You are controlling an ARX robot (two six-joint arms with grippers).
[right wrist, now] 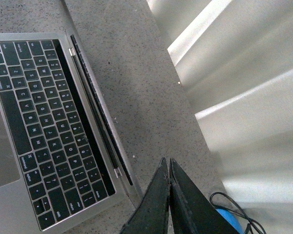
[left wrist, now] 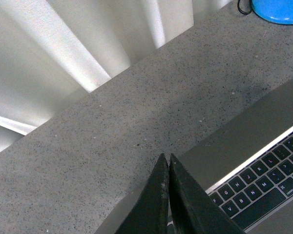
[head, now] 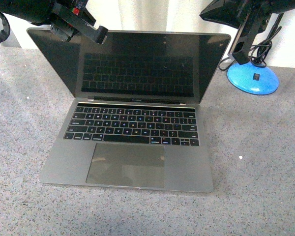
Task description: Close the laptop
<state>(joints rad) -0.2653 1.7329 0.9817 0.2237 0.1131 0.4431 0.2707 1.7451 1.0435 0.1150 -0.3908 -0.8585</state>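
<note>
Both pressed together, the left end effector (left wrist: 166,158) and right end effector (right wrist: 167,163) are hovering by the upper screen corners of the slim grey metal laptop (head: 135,116).

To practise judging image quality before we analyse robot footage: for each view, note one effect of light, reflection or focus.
Front view: the laptop's dark screen mirrors the keyboard; the picture is slightly soft. Left wrist view: curtain folds blow out to white, while the counter stays evenly lit. Right wrist view: the same white glare on the curtain; key lettering reads sharply.
</note>
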